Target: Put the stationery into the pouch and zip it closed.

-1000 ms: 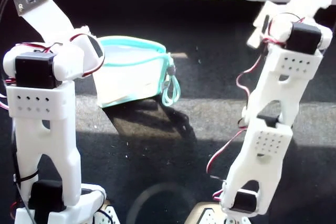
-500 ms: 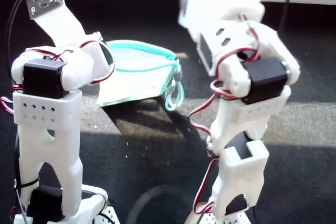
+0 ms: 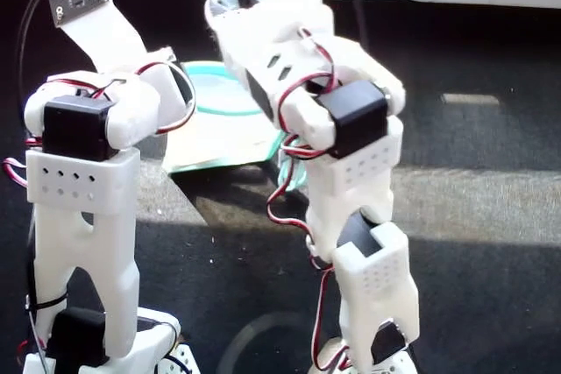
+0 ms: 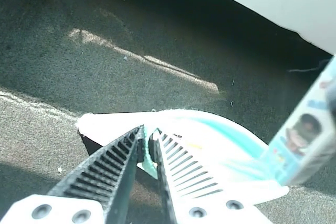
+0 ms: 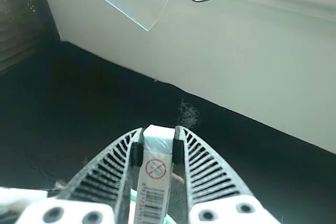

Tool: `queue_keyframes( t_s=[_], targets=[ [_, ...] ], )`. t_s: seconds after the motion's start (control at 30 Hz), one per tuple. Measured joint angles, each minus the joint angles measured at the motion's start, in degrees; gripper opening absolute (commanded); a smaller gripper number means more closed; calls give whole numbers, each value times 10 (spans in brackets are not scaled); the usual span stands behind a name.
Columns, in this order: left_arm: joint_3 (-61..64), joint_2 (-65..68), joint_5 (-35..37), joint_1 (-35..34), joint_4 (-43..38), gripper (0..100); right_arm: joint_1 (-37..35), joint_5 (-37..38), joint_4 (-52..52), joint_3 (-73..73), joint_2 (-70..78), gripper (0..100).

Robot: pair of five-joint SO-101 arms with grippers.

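The left gripper (image 4: pixel 148 136) is pinching the rim of the white, teal-zipped soft pouch (image 3: pixel 219 133) just left of the middle, propping its mouth open. The right gripper (image 5: pixel 157 131) is clamping a slim white labelled stationery stick (image 5: pixel 154 174) just above the pouch. It is best lowered straight in, clear of the zip.

A dark, felt-like table (image 3: pixel 491 59) is crossed by pale bands of sunlight. A white pouch (image 3: pixel 219 133) with teal trim rests on it toward the far side, casting a shadow. The left arm (image 3: pixel 79 216) and the right arm (image 3: pixel 359 181), both white, stand at its near edge.
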Motion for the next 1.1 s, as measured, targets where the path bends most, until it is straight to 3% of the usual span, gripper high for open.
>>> queue_keyframes(
  t_s=[0.63, 1.1],
  targets=[
    [-43, 8, 0, -62, -2, 12, -10, 0, 13, -1, 113, 5],
    [-8, 3, 0, -64, -7, 13, -11, 0, 28, -11, 141, 5]
  ],
)
